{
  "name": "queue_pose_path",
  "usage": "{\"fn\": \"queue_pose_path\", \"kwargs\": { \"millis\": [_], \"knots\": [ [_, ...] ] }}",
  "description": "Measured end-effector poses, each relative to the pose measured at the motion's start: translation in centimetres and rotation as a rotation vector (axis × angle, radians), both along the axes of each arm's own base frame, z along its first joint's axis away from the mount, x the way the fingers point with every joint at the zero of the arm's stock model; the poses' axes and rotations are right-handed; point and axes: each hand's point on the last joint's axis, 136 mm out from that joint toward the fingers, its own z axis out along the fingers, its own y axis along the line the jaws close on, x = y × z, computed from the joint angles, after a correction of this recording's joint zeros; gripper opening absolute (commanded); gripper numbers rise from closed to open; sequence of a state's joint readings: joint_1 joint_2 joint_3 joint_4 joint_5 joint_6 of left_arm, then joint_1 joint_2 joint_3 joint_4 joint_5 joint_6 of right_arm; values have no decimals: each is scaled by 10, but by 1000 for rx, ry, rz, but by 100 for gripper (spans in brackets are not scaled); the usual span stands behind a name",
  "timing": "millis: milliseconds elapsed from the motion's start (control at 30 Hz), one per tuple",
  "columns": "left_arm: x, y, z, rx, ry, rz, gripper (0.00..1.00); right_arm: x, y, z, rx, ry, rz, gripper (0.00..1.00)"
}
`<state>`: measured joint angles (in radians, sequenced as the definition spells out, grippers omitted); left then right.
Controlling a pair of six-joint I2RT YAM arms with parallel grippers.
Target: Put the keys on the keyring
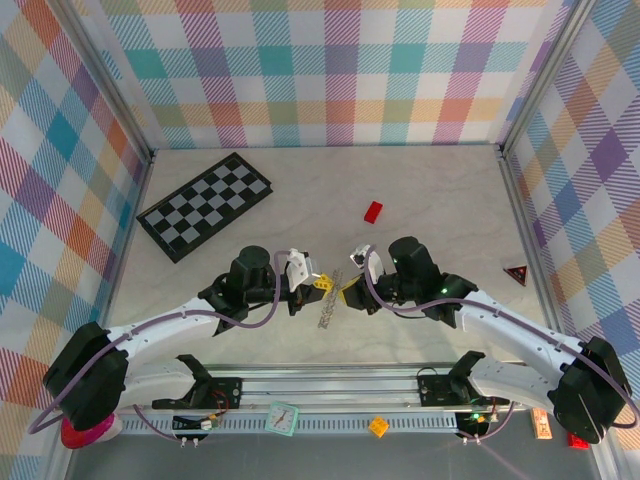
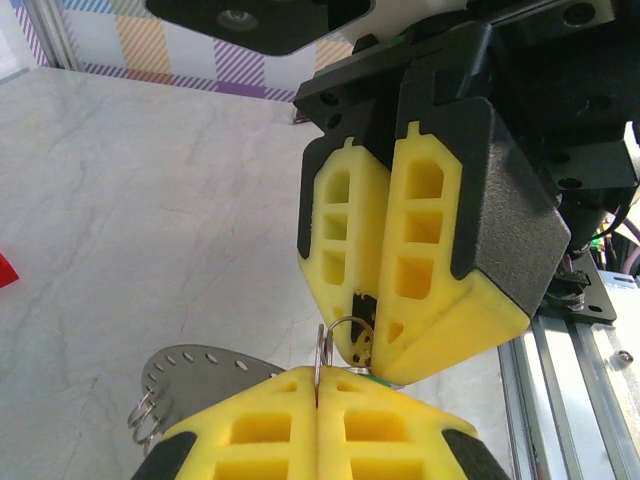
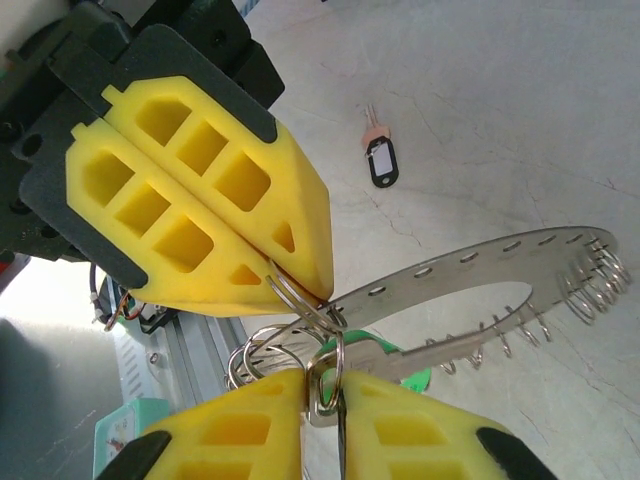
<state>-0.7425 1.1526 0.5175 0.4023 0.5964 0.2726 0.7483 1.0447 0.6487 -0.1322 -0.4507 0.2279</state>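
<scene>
Keyring (image 3: 480, 265) just on the near side of the red block (image 1: 373, 211), between both arms | left gripper (image 2: 318, 390) pressed together on one of its split rings | right gripper (image 3: 322, 398) pinching a silver key (image 3: 398, 361) | likely step: threading | tip: brace the ring, work the key's hole along the coil's open end without tugging

The left tool (image 2: 317, 430) and right tool (image 3: 320, 430) have bright yellow pads in black shells; the keyring (image 3: 480, 270) and key (image 3: 395, 356) are silvery, with a fleck of green. The counter (image 1: 430, 200) is pale, grey-veined marble, the chequerboard (image 1: 205, 205) black and grey, the block (image 1: 373, 211) red.
</scene>
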Motion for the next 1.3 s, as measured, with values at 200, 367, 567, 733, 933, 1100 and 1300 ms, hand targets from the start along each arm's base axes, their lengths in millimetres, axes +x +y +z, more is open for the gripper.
{"fn": "queue_pose_path", "kwargs": {
  "millis": [200,367,567,733,933,1100,1300],
  "knots": [
    [0,0,-1,0,1,-1,0,5,-1,4,9,-23,-26,19],
    [-1,1,-3,4,5,-1,0,7,-1,1,9,-24,-36,6],
    [-2,1,-5,5,6,-1,0,9,-2,-1,-2,-35,-45,0],
    [-2,2,-6,0,16,7,0,10,1,-13,-25,-7,-28,0],
    [-1,1,-1,-18,3,6,0,10,1,-8,-2,-22,-24,22],
    [-1,-2,7,-48,-21,-6,0,7,-7,6,35,-131,-19,37],
    [0,-4,11,-67,-36,-10,0,10,-9,13,23,-266,17,40]
  ]
}}
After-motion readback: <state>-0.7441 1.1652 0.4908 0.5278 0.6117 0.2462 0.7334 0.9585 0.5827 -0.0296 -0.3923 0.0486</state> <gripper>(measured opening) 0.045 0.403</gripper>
